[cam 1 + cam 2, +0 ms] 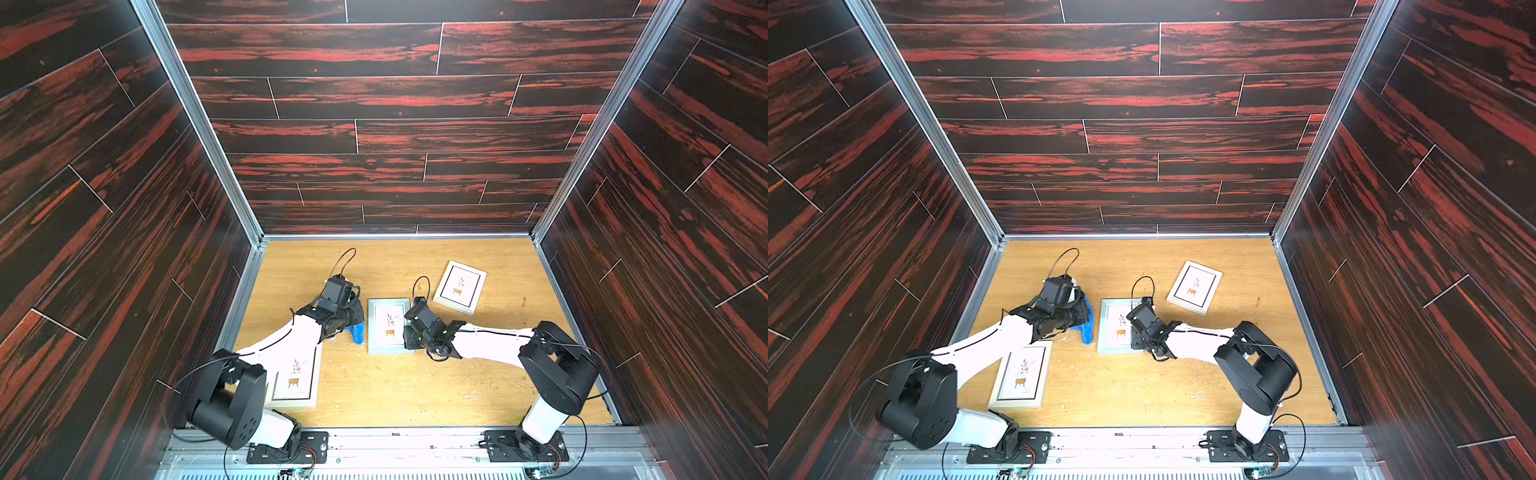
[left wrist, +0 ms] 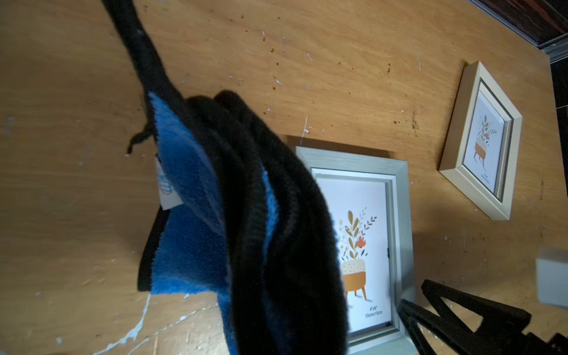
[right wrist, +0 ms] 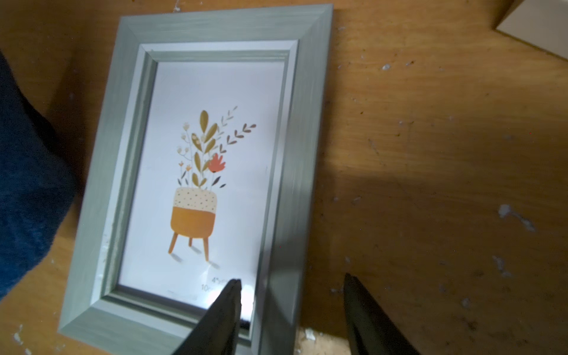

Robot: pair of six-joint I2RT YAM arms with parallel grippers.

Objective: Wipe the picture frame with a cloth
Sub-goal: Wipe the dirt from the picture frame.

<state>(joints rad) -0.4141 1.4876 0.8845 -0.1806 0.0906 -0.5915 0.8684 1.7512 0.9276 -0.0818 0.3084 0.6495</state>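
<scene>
The picture frame [image 1: 388, 326], grey-green, lies flat at the centre of the bench [image 1: 415, 386] in both top views. Just left of it the blue cloth [image 1: 356, 334] hangs bunched from the left pincer [image 1: 353, 318], which is clamped on it. The right pincer [image 3: 291, 278] stands apart, astride the frame's lower right rail.

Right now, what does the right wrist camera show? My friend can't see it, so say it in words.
A grey-green picture frame with a potted-plant print lies flat on the wooden table, and the right gripper is open astride its side rail, one jaw over the glass. A blue cloth shows at one edge.
</scene>
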